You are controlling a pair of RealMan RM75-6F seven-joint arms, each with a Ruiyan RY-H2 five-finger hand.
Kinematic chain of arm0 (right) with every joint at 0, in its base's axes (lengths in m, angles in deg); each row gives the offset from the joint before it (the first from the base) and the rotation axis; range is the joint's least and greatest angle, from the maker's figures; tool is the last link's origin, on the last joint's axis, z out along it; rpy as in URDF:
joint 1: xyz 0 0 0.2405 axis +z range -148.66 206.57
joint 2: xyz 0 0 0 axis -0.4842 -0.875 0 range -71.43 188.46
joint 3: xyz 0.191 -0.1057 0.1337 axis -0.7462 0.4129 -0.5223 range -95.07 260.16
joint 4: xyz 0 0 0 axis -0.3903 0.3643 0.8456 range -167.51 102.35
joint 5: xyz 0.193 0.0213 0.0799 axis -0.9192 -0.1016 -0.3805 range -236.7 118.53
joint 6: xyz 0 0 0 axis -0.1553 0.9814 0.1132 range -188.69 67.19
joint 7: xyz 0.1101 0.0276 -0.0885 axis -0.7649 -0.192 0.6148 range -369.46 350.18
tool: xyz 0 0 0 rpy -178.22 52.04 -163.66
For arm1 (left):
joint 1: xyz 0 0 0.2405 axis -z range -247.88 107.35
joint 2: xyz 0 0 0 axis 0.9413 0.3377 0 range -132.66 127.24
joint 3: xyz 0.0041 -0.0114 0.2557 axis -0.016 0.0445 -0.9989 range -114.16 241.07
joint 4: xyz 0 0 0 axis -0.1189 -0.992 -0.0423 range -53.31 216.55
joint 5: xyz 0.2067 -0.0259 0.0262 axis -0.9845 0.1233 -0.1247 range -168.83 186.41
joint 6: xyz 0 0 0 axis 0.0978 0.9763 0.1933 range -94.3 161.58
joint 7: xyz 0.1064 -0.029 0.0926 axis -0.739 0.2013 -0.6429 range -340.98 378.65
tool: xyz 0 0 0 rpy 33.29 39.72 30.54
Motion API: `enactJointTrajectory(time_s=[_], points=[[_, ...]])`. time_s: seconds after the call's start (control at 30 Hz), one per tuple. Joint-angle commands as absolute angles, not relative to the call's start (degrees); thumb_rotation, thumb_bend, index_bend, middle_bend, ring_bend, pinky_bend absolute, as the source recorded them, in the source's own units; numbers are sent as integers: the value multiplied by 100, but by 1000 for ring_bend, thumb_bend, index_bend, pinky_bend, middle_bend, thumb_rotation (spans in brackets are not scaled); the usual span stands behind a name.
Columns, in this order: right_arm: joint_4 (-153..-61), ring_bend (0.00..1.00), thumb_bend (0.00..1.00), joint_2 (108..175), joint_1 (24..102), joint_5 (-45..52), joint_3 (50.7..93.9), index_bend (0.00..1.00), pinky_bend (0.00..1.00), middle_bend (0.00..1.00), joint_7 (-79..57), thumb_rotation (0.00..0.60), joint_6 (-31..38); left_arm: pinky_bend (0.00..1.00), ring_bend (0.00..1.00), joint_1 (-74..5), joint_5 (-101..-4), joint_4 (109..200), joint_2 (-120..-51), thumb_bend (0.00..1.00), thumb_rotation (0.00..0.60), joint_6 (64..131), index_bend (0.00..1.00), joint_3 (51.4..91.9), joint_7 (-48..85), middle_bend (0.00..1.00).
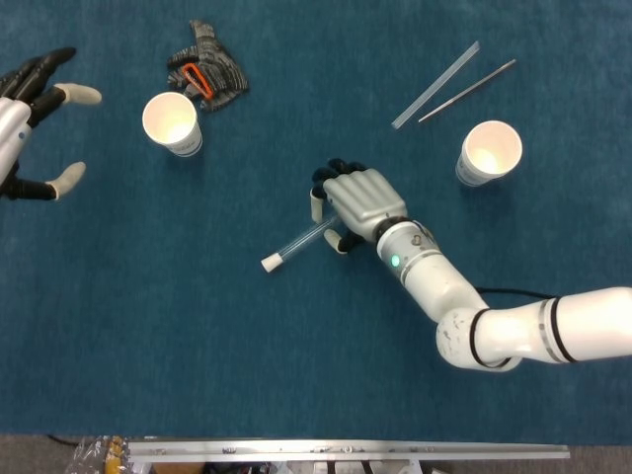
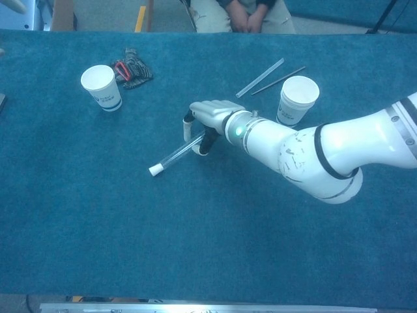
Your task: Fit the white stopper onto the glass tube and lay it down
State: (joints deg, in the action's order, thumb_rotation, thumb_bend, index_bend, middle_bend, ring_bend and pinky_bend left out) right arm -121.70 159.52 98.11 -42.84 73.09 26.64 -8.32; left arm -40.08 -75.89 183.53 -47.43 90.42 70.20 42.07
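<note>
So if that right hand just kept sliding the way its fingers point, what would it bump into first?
The right hand, letting go of the glass tube, points up and slightly left across the blue table. That line leads towards the dark glove and the left paper cup, though depth is unclear.

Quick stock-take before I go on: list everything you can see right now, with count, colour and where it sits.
glass tube: one, clear, table centre, far end under the right hand
white stopper: one, white, fitted on the tube's near-left end
paper cups: two, white; one far left, one far right
glove: one, grey-black with an orange-red patch, beyond the left cup
rods: two, one pale, one thin and dark, side by side, far right
table: one, blue cloth
person: one, seated beyond the table, chest view
left hand: far left, fingers spread, holding nothing
right hand: table centre, over the tube
</note>
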Motion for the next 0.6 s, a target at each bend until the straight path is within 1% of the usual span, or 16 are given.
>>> enactJointTrajectory(time_s=[0.03, 0.13, 0.33, 0.43, 0.6], points=[[-12192, 18, 355, 15925, 9778, -4233, 7333, 345, 108, 134, 2676, 600, -825, 0, 0, -4007, -7586, 18356, -4759, 326, 588, 9052, 229, 7019, 4205, 0], [-12205, 14, 355, 15910, 9743, -4183, 7323, 302, 104, 125, 2649, 600, -843, 0, 0, -3997, -7586, 18360, -4771, 326, 588, 9044, 229, 7018, 4200, 0], [-12391, 10, 354, 15669, 9665, -3896, 7198, 285, 104, 120, 2571, 600, -716, 0, 0, -3999, -7542, 18326, -4761, 326, 589, 9058, 230, 7026, 4163, 0], [-12646, 3, 354, 15360, 9579, -3734, 7164, 285, 104, 120, 2564, 600, -548, 0, 0, -4026, -7495, 18272, -4761, 326, 588, 9127, 227, 7050, 4150, 0], [-13390, 0, 354, 14570, 9262, -3396, 7189, 285, 104, 120, 2530, 600, -24, 0, 0, -4161, -7447, 18044, -4875, 325, 600, 9406, 225, 7032, 3628, 5]])
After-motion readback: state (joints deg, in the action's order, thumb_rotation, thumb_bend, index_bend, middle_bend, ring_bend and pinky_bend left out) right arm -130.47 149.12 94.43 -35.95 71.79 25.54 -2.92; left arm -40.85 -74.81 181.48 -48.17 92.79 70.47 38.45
